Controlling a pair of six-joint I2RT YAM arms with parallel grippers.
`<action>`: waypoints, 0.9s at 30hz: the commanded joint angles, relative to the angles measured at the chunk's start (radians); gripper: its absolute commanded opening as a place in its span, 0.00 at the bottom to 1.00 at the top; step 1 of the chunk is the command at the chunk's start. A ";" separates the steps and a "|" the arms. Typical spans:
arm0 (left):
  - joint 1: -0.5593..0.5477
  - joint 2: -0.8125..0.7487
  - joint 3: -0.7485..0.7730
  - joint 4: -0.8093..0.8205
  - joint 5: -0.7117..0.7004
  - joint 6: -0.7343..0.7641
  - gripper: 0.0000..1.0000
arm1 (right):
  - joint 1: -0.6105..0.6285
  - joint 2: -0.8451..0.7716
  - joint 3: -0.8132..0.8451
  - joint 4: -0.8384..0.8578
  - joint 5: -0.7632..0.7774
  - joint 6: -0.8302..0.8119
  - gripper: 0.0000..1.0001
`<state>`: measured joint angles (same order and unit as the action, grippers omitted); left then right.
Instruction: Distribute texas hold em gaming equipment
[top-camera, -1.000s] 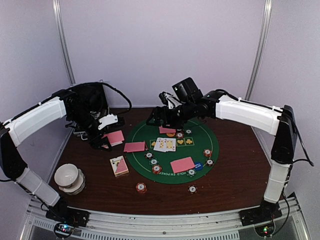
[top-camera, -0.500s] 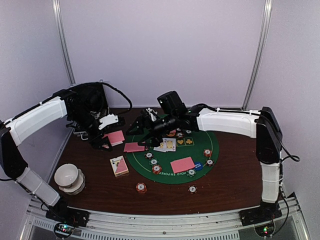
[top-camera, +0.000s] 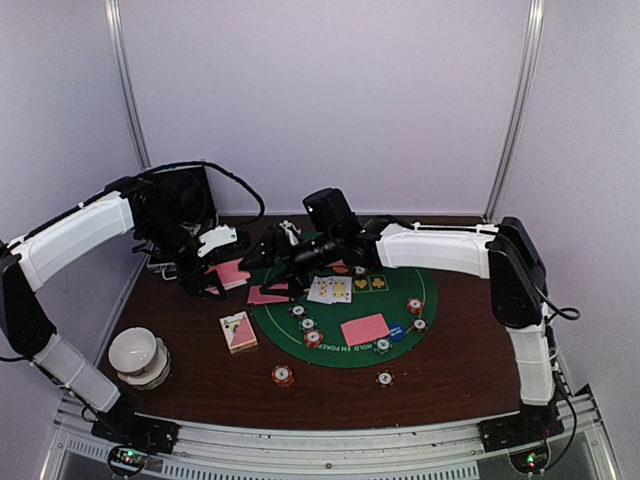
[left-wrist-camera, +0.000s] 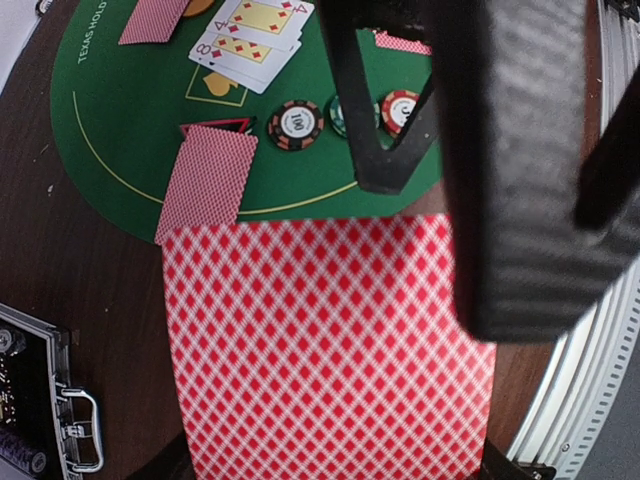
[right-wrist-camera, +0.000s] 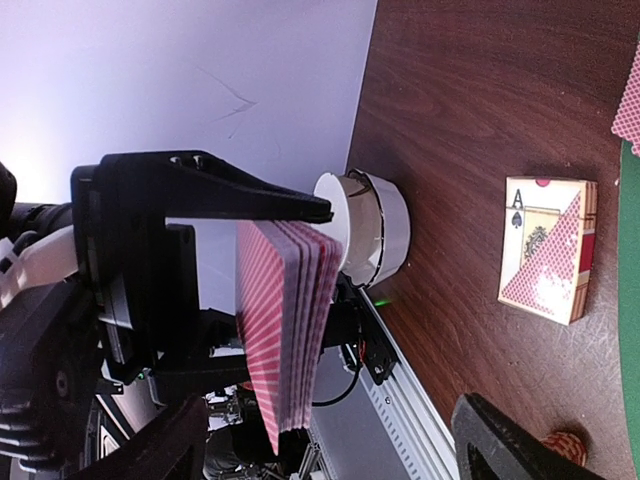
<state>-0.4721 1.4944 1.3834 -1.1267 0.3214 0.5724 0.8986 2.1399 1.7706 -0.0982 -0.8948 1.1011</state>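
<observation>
Two tools: left tool (left-wrist-camera: 460, 240) pinching card deck (left-wrist-camera: 320, 350), lower edge cropped; right tool (right-wrist-camera: 345, 445) spread, tips cropped.

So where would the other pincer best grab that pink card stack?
Probably the free end of the stack, coming from the right pincer. That end sticks out beyond the left pincer holding it and faces the open right one edge-on, so jaws could close across its flat faces.
</observation>
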 joint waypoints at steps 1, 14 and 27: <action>0.006 0.001 0.032 0.027 0.031 -0.003 0.00 | 0.011 0.046 0.064 0.064 -0.026 0.048 0.88; 0.007 -0.002 0.022 0.027 0.031 0.001 0.00 | 0.017 0.152 0.143 0.163 -0.058 0.149 0.87; 0.006 -0.010 0.016 0.029 0.032 0.002 0.00 | -0.014 0.119 0.053 0.165 -0.080 0.139 0.70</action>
<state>-0.4721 1.4944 1.3838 -1.1275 0.3298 0.5728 0.9005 2.2829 1.8591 0.0425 -0.9565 1.2419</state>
